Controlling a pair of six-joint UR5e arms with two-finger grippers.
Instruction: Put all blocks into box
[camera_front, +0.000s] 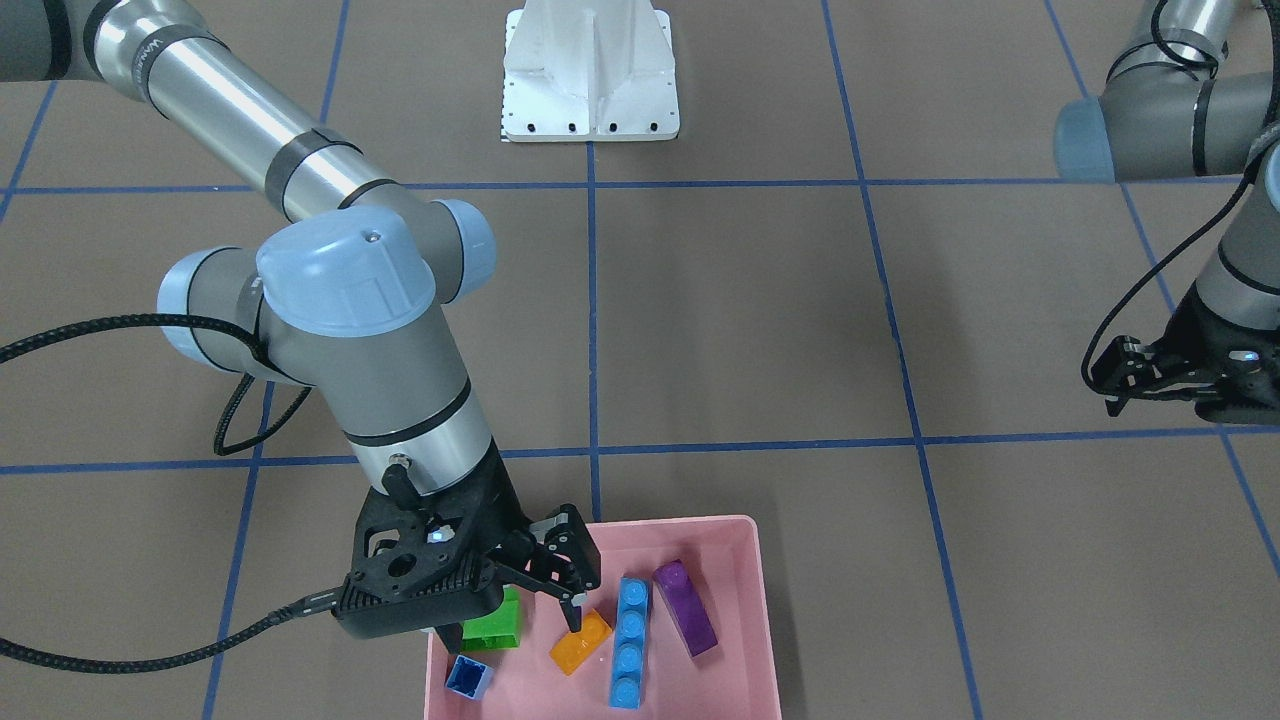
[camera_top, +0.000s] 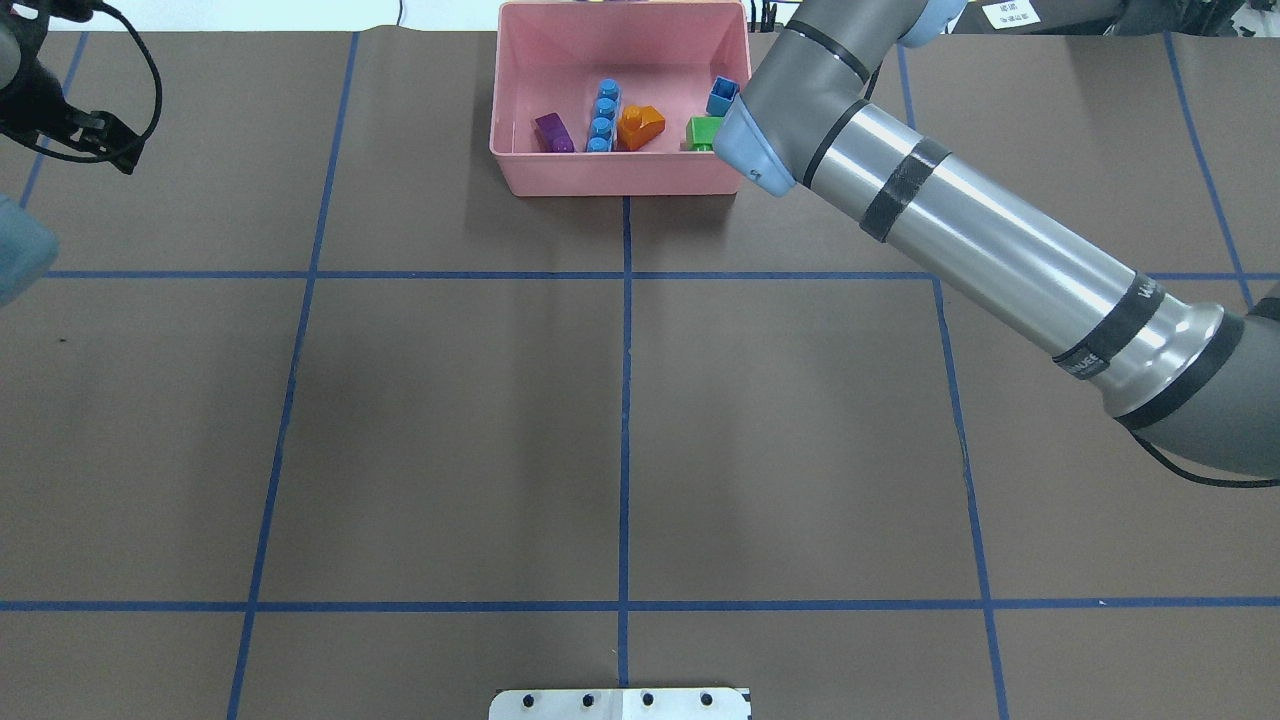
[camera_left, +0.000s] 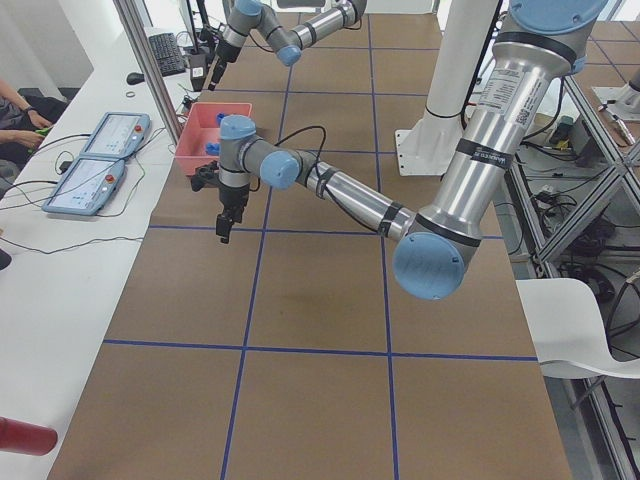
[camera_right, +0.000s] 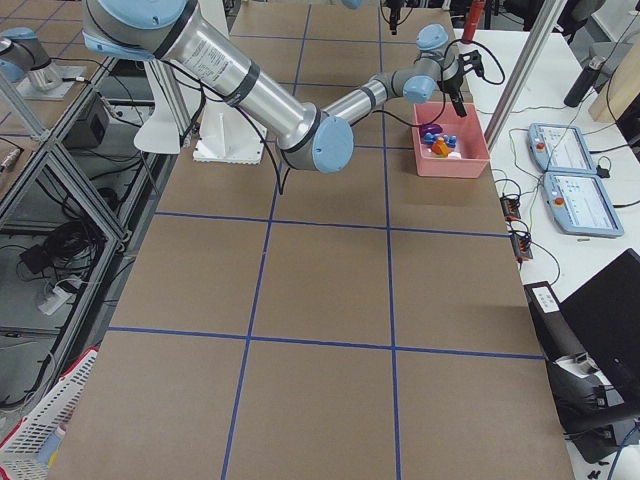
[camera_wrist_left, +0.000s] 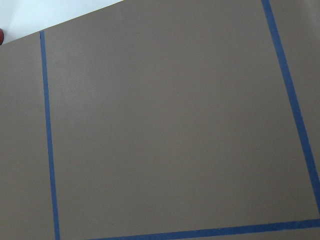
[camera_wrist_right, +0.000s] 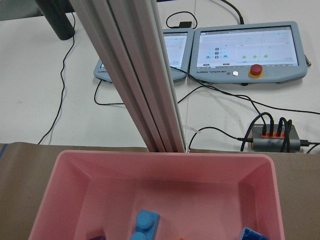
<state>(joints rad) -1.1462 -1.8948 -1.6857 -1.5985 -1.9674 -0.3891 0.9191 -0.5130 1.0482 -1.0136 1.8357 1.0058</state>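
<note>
The pink box (camera_front: 700, 530) stands at the table's edge and holds all the blocks: green (camera_front: 495, 625), tiny blue (camera_front: 468, 678), orange (camera_front: 580, 642), long blue (camera_front: 629, 645) and purple (camera_front: 686, 608). My right gripper (camera_front: 560, 595) hangs open and empty over the box, one fingertip (camera_front: 574, 617) just above the orange block. In the overhead view this gripper is out of the frame; the box (camera_top: 620, 180) and the blocks show there. My left gripper (camera_front: 1112, 385) is open and empty, far from the box, above the bare table.
The white robot base (camera_front: 590, 70) stands at the table's far middle. Past the box, off the table, are an aluminium post (camera_wrist_right: 135, 75), a teach pendant (camera_wrist_right: 247, 47) and cables. Blue tape lines divide the brown table.
</note>
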